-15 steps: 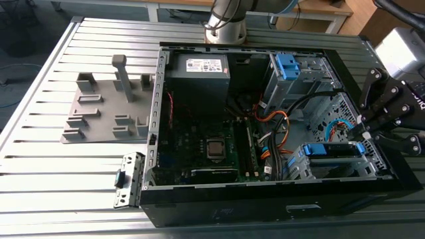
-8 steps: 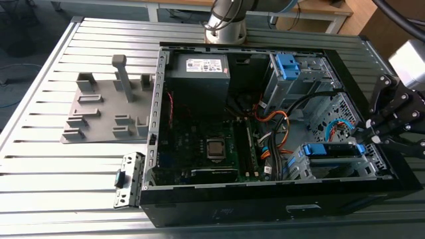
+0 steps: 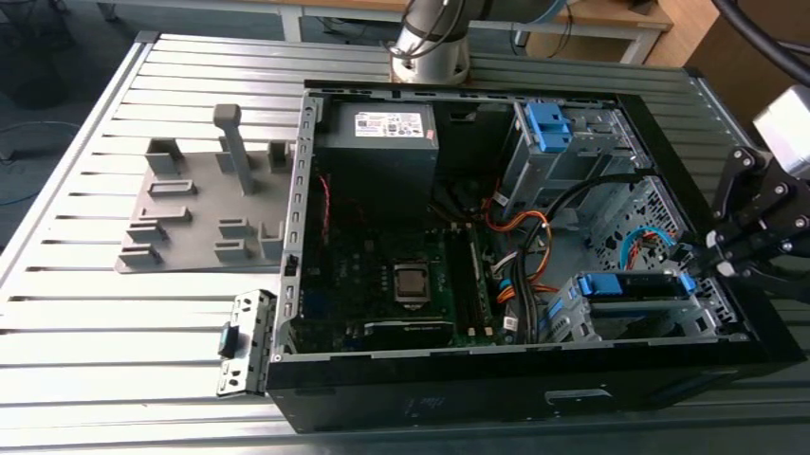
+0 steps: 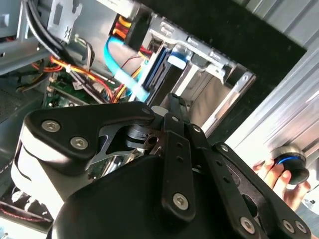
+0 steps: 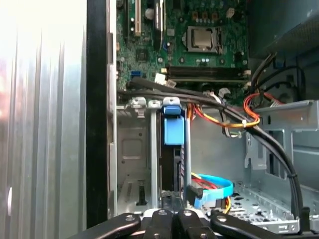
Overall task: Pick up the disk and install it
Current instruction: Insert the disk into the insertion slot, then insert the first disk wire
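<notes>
**Disk in the drive cage, gripper at its end**

Disk (image 5: 172, 132), with a glossy blue plastic bracket, stands edge-on in a stamped grey metal cage (image 5: 132, 149) at a corner of the open black case (image 3: 443, 403). Gripper (image 5: 172, 213), black jointed links, sits at the disk's outer end; its fingers are closed. Case lies on a ribbed aluminium table (image 3: 101, 332), with a moulded grey fixture (image 3: 203, 218) beside it.

The disk (image 3: 629, 286) stands inside the computer case (image 3: 302, 218).
</notes>
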Controlling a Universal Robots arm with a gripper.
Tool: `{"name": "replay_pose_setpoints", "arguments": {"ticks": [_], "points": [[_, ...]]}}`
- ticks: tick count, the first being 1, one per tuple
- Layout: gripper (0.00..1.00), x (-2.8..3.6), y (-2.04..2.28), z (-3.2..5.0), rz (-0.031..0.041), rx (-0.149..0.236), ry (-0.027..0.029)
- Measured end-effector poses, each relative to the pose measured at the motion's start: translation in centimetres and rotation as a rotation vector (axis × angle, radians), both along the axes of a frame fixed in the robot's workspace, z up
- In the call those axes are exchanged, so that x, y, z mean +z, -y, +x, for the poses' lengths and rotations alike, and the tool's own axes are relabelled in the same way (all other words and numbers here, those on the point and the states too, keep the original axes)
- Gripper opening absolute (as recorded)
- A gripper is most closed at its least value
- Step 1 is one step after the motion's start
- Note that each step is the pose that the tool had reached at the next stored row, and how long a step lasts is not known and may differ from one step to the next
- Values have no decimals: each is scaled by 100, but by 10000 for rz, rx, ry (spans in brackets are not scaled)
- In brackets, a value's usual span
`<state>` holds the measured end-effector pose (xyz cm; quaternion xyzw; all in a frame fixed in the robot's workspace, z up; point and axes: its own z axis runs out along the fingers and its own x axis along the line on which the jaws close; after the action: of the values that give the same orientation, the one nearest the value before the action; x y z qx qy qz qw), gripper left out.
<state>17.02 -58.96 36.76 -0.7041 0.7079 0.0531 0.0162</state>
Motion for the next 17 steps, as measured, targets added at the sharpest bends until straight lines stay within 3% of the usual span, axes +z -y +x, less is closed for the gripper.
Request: {"name": "replay_pose_setpoints", "arguments": {"ticks": [4, 7, 17], "points": [[11, -59, -33, 131, -3, 0, -15], [11, -75, -82, 193, -5, 1, -16], [11, -75, -87, 207, -5, 0, -15]]}}
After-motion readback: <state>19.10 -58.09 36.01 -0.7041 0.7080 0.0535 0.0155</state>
